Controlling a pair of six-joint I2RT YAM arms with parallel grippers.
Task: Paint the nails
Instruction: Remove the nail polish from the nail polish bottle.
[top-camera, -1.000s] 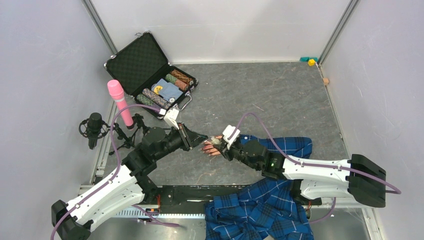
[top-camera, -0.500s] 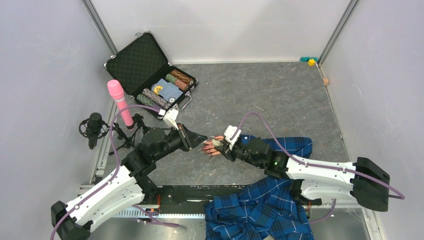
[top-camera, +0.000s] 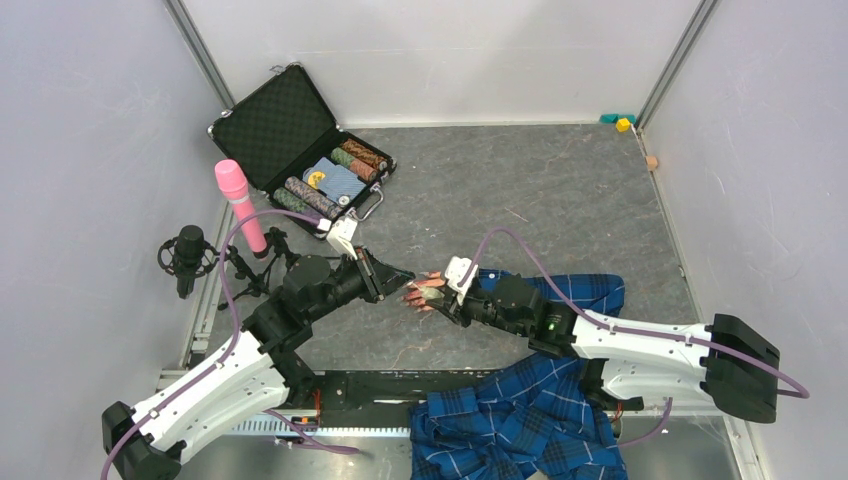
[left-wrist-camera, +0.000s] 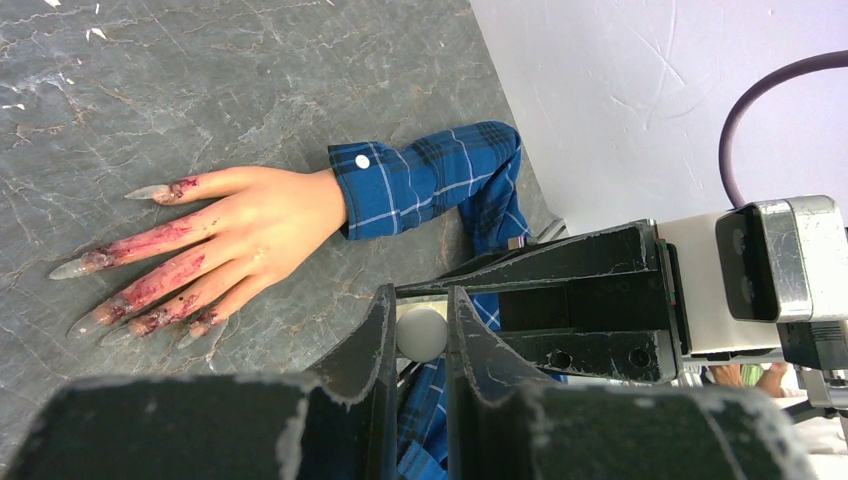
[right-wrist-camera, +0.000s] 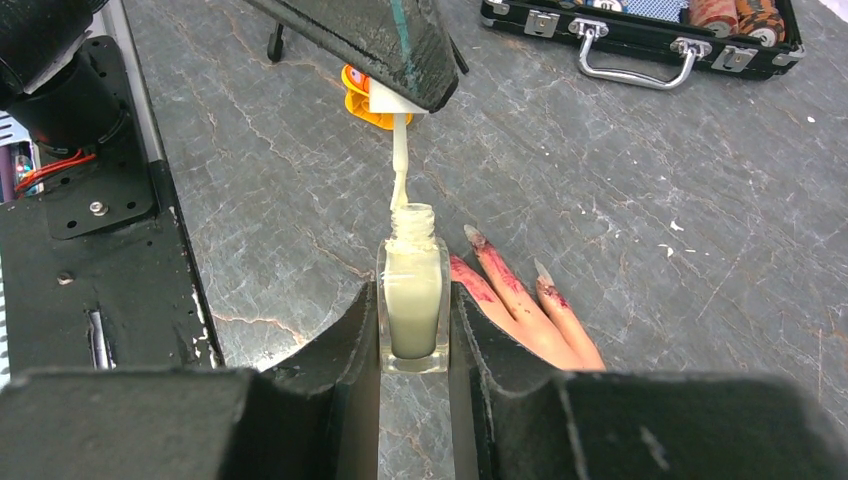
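A flesh-coloured mannequin hand (left-wrist-camera: 250, 220) in a blue plaid sleeve (left-wrist-camera: 430, 180) lies palm down on the grey table, its fingers smeared red. The nails (left-wrist-camera: 146, 191) are long, pointed and pale. My right gripper (right-wrist-camera: 413, 330) is shut on a small clear bottle (right-wrist-camera: 412, 300) of pale yellowish polish, held upright above the hand's fingers (right-wrist-camera: 520, 300). My left gripper (left-wrist-camera: 420, 320) is shut on the white cap (left-wrist-camera: 420, 334). Its brush stem (right-wrist-camera: 399, 165) reaches down into the bottle's open neck. From above, both grippers meet over the hand (top-camera: 418, 296).
An open black case (top-camera: 290, 130) with poker chips lies at the back left. A pink microphone (top-camera: 238, 205) and a black microphone on a stand (top-camera: 188, 255) stand at the left edge. A plaid shirt (top-camera: 520, 420) hangs over the near edge.
The right arm's elbow has shifted right and its gripper has edged slightly towards the near side with the bottle. The left arm has stayed put.
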